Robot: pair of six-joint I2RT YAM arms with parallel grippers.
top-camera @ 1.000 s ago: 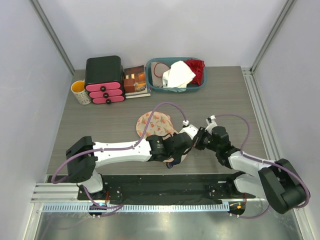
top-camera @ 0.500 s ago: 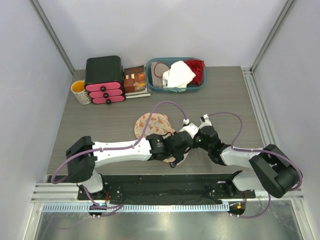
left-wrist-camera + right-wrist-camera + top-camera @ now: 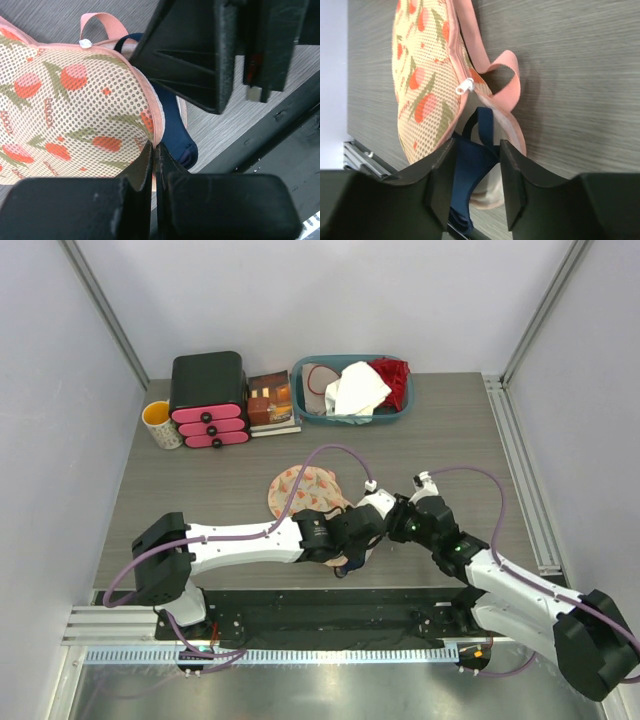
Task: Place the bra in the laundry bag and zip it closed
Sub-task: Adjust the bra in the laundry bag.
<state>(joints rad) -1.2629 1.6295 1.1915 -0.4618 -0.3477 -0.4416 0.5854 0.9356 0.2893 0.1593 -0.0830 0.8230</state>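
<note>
Left jaws closed, pinching laundry bag (image 3: pixel 75 115) rim; right jaws half-open, straddling bra (image 3: pixel 470 165), mostly hidden inside bag.

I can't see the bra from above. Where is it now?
In the wrist views, the bra pokes out of the laundry bag's open edge, between the right gripper's parted fingers, near the table's front edge.

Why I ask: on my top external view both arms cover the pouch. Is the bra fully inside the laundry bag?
Observer: No. The left wrist view shows the navy bra poking out of the open edge of the laundry bag.
Operator: What holds the bag?
Observer: The left end effector is shut on its pink rim.
Operator: And the right one?
Observer: The right end effector is open, its fingers straddling the bra.
</note>
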